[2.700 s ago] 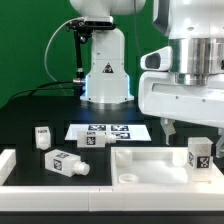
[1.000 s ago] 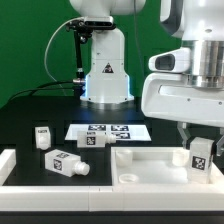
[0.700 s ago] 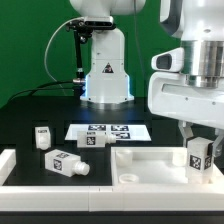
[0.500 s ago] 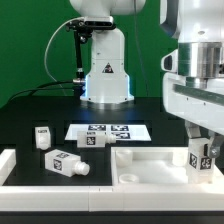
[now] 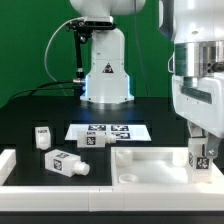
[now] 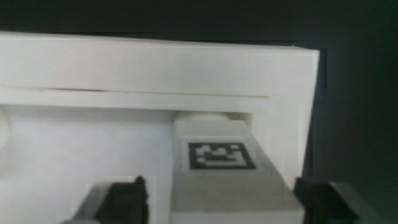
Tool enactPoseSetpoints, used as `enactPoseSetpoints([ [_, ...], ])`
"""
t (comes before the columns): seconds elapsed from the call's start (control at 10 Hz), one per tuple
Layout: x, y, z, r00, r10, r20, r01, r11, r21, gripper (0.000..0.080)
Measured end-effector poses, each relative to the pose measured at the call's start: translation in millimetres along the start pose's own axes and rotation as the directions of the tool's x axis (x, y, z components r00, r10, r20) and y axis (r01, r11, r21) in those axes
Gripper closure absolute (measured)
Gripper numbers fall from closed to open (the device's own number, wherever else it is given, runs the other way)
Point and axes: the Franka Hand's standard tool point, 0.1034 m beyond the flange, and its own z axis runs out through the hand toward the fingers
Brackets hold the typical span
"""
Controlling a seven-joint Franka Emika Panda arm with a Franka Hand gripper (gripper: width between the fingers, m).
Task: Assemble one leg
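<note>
White plastic is filling most of the wrist view, where the small white rectangular block of a leg [image 6: 219, 160], bearing a black-and-white square tag, is standing between the two dark fingertips [image 6: 121, 203] of the tool [image 6: 222, 203]. The tool's jaws are about half open, one on each side of the leg with a gap showing on both sides, gripping nothing. In the exterior view, the tool [image 5: 203, 148] is hanging low over the same leg [image 5: 200, 156], which is standing upright at the exterior view's right end of the large flat white rimmed panel [image 5: 150, 160] on the dark counter [image 5: 30, 112]. Three more small tagged white blocks, all three lying down [image 5: 66, 163], are sitting at the exterior view's left, near the marker board [image 5: 106, 131].
</note>
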Motion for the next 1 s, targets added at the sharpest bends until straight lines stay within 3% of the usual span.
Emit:
enactPoseSetpoints([
  [0.1, 0.2, -0.4, -1.4, 0.987, -0.163, 0.000, 0.163, 0.987, 0.002, 0.0277],
  [0.2, -1.5, 0.1, -4.0, 0.957, -0.289, 0.002, 0.289, 0.957, 0.002, 0.0177],
  [0.3, -4.4, 4.1, -5.3, 0.928, -0.372, 0.008, 0.372, 0.928, -0.019, 0.0158],
  [0.4, -5.6, 4.1, -5.1, 0.909, -0.417, 0.001, 0.417, 0.909, -0.008, 0.0158],
  [0.6, -4.1, 4.6, -4.1, 0.844, -0.536, 0.002, 0.536, 0.844, -0.010, 0.0151],
  [0.7, -3.8, 4.5, -3.1, 0.768, -0.641, 0.000, 0.641, 0.767, -0.020, 0.0151],
  [0.8, -3.8, 0.3, -1.3, 0.606, -0.795, 0.003, 0.795, 0.606, -0.041, 0.0151],
  [1.0, -13.3, -6.7, 3.4, 0.389, -0.921, 0.017, 0.920, 0.387, -0.055, 0.0151],
])
